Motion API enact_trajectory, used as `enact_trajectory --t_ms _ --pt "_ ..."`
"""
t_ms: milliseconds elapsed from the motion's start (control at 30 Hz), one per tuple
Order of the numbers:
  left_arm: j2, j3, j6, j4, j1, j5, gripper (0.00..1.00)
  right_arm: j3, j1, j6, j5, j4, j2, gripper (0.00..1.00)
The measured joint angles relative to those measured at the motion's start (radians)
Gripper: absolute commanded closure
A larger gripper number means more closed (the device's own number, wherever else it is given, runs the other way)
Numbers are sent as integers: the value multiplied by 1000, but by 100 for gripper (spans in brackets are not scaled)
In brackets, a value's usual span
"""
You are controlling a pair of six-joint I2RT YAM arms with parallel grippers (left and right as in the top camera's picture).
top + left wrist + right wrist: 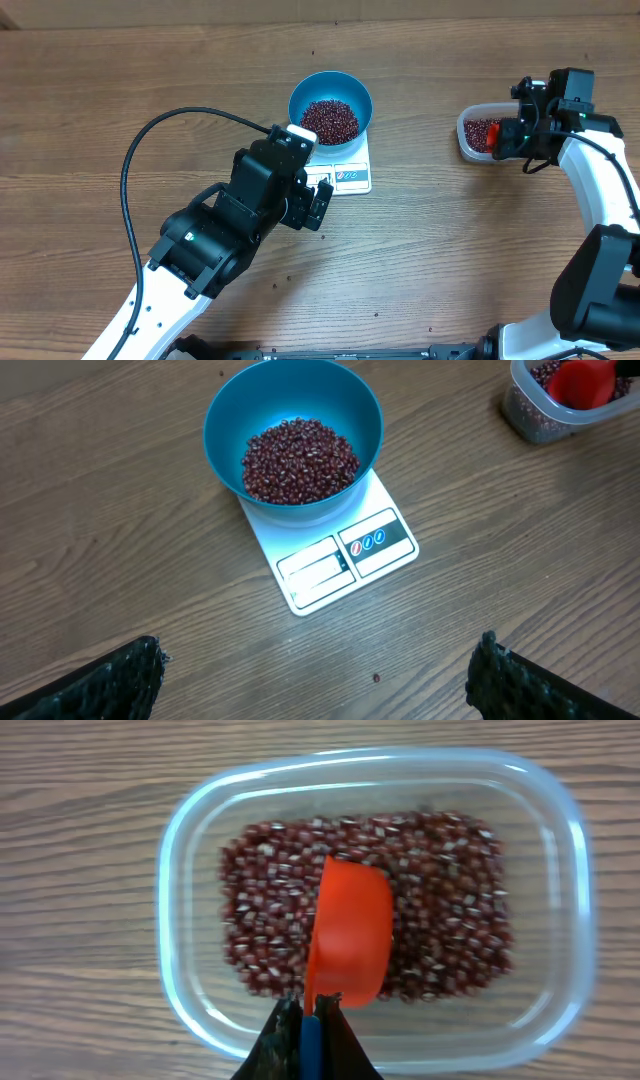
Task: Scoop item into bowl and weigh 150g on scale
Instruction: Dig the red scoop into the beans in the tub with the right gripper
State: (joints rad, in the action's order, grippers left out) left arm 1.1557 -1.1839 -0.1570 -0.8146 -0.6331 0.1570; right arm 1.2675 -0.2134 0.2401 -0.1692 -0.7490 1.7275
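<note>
Overhead, we see the left gripper [318, 205] spread wide, holding nothing, near the scale [352, 178] that carries the bowl [298, 95] of beans [330, 120]. Left wrist: fingertips [110, 685] in view, display unreadable. Right wrist: the right gripper [310, 1020] clamps the scoop [350, 930] handle, mostly hidden, over the tub [190, 840].

Blue bowl [228, 415], maroon beans [300, 460], white scale [322, 570], orange-red scoop [350, 930], handle [311, 1042] perhaps blue

The blue bowl [225, 420], holding a heap of maroon beans [300, 460], sits upright on the white scale [340, 565].
</note>
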Motion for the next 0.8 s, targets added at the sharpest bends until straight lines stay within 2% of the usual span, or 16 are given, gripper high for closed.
enact_trajectory --t_ms 267,467,800 --pt "0 0 0 0 0 0 0 0 0 6 -70 -8 0 96" --pt "0 0 0 0 0 0 0 0 0 76 -195 -9 0 96" --pt "0 0 0 0 0 0 0 0 0 97 -234 0 0 96"
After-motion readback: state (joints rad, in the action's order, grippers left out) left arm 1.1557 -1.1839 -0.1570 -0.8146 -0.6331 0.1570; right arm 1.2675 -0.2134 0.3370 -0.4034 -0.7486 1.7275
